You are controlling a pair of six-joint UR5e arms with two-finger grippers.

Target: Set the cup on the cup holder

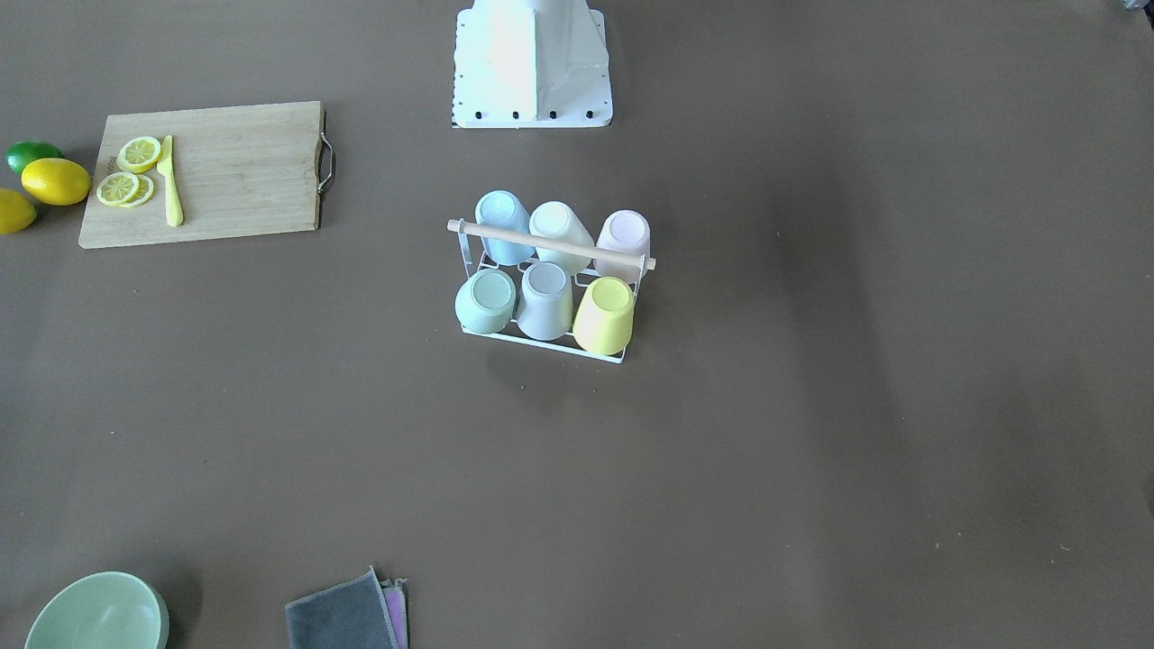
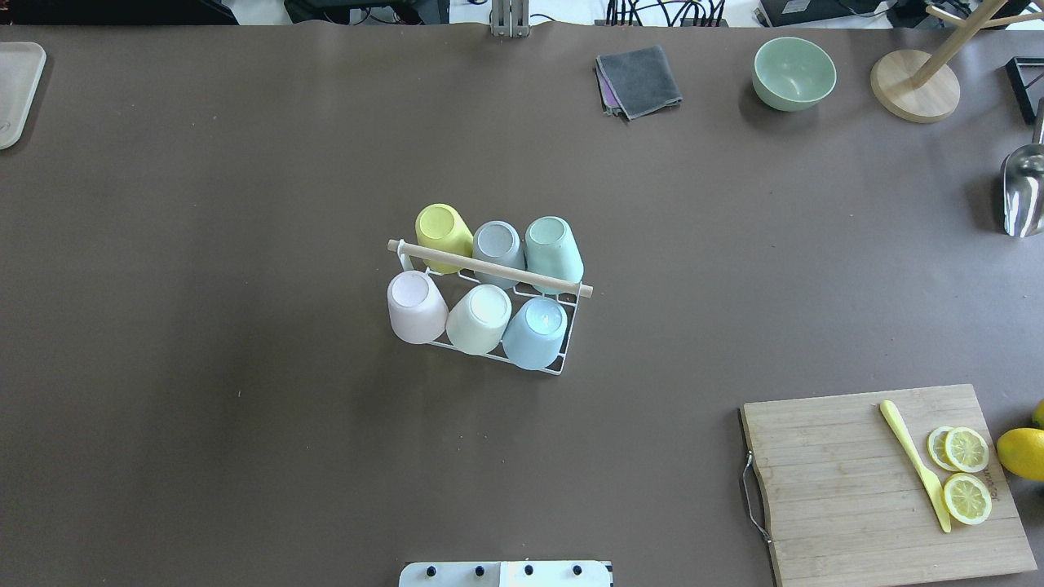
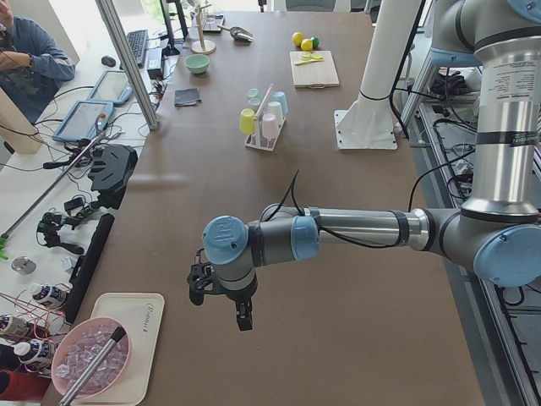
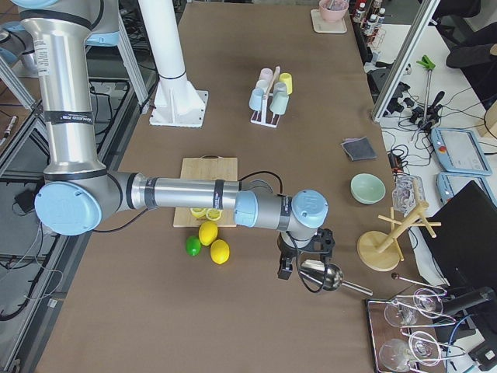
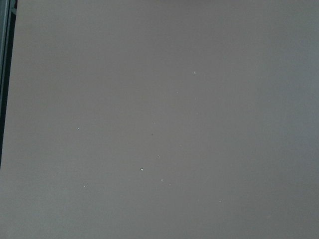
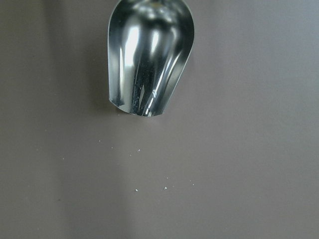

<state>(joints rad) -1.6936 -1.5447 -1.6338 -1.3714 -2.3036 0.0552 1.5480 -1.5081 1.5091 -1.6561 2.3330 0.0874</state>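
Note:
The cup holder [image 2: 457, 259], a white wire rack with a light wooden rod on top, stands mid-table; it also shows in the front view [image 1: 550, 243]. Several pastel cups sit upside down on its prongs, among them a yellow cup [image 2: 443, 228], a pink cup [image 2: 414, 306] and a blue cup [image 2: 538, 330]. My left gripper [image 3: 220, 306] hangs over bare table far from the rack, seen only in the left side view. My right gripper [image 4: 299, 264] hovers beside a metal scoop [image 4: 322, 276], seen only in the right side view. I cannot tell whether either is open or shut.
A wooden cutting board [image 2: 840, 481] with lemon slices and a yellow knife lies on my right. The scoop [image 2: 1024, 187], a wooden stand [image 2: 913, 86], a green bowl [image 2: 794, 72] and a grey cloth [image 2: 640, 80] lie along the far edge. A tray [image 2: 15, 90] is far left.

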